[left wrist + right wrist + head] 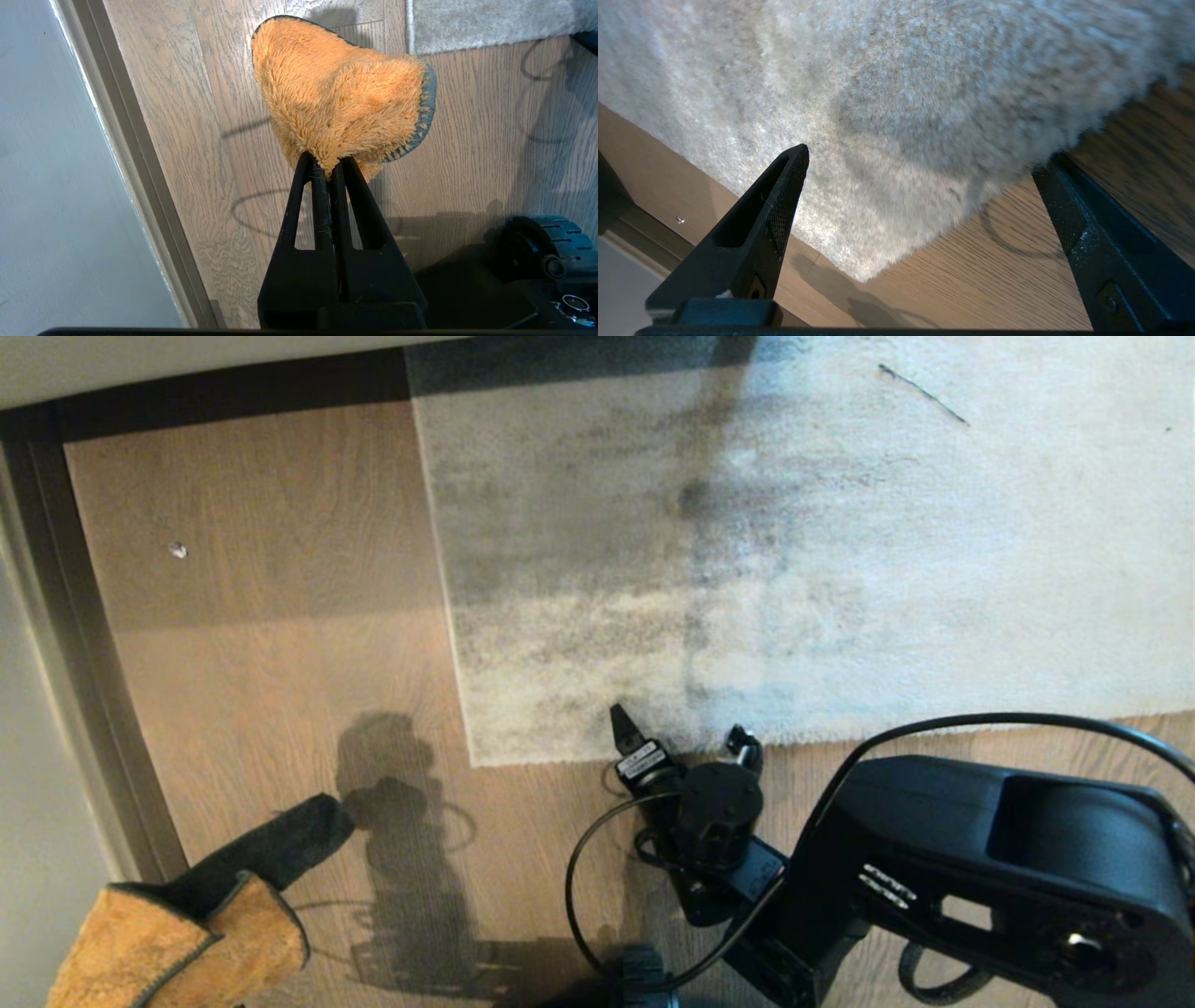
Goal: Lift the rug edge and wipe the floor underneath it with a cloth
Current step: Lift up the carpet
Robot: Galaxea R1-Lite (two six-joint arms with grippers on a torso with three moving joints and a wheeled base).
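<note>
Right end effector [684, 735] agape | straddling rug edge [560, 758] near corner

Your head view looks steeply down; both wrist views sit close, all sharing the rug corner [481, 751].

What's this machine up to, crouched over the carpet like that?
Its right pincer hangs open at the near edge of the grey mottled rug, close to the corner, which lies flat on the brown wood-plank floor. The left pincer is shut on a mustard-orange fluffy cloth, held off to the side. No wiping yet.
</note>
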